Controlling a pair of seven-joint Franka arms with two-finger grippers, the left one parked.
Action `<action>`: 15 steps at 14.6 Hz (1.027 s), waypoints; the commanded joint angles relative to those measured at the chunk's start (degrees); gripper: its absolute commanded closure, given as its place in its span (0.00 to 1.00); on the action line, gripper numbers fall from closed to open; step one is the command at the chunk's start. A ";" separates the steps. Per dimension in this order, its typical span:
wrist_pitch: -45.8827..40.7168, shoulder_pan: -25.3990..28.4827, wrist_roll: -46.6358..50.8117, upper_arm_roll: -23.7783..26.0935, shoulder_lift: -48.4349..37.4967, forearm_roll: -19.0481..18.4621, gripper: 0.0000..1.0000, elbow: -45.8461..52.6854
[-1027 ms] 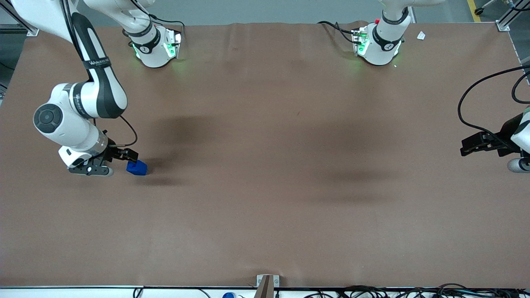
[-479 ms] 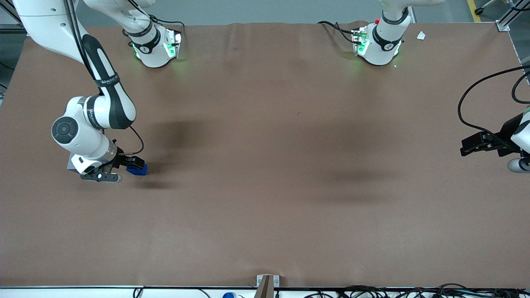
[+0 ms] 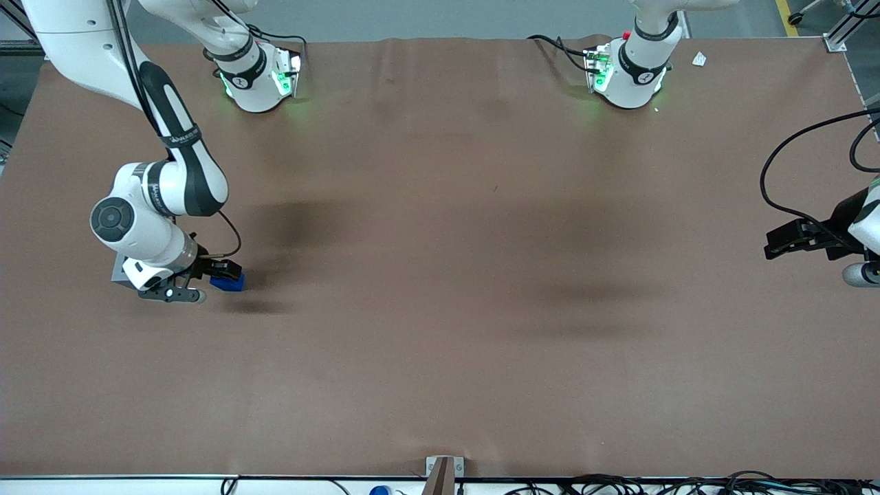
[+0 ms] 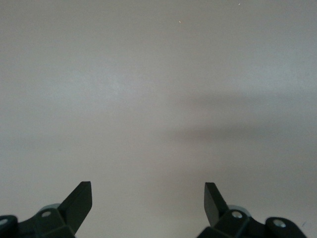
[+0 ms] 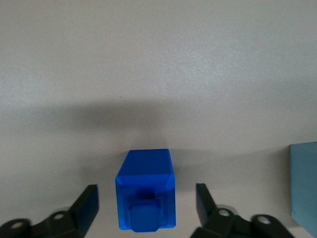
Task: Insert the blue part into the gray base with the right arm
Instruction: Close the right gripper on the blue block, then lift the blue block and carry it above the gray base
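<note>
One blue part (image 5: 145,196) and one gray base (image 5: 303,184). The gripper (image 5: 146,208) sits spread around the part, whose stub points at 6 o'clock toward the wrist camera.

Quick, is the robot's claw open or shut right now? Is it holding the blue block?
Gripper: open, one finger on each side of the blue part, not yet squeezing it; the part sits on the table.

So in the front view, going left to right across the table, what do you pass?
Gray base, mostly hidden under the right arm → gripper, open around the blue part → bare brown table.
</note>
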 commanded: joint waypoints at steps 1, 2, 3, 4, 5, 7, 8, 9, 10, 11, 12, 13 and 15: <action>0.61 -0.62 -0.92 0.51 -0.75 -0.94 0.25 -1.25; 0.61 -0.71 -1.45 0.51 -0.75 -0.94 0.28 -1.25; 0.70 -0.71 -1.45 0.51 -0.75 -0.94 0.30 -1.25; 0.70 -0.71 -1.45 0.51 -0.66 -0.94 0.31 -1.25; 0.70 -0.71 -1.45 0.51 -0.66 -0.94 0.32 -1.25; 1.14 -0.80 -1.45 0.51 -0.22 -0.94 0.34 -1.25; 1.75 -0.88 -1.45 0.51 -0.13 -0.94 0.34 -1.34; 1.93 -0.88 -1.45 0.42 0.22 -0.94 0.34 -1.34; 2.02 -0.97 -1.45 0.42 0.22 -0.94 0.35 -1.34; 2.02 -0.97 -1.45 0.51 0.22 -0.94 0.37 -1.34; 2.02 -0.97 -1.45 0.42 0.22 -0.94 0.41 -1.34; 2.02 -0.97 -1.45 0.42 0.22 -0.94 0.45 -1.34; 1.93 -0.97 -1.45 0.42 0.22 -0.94 0.54 -1.34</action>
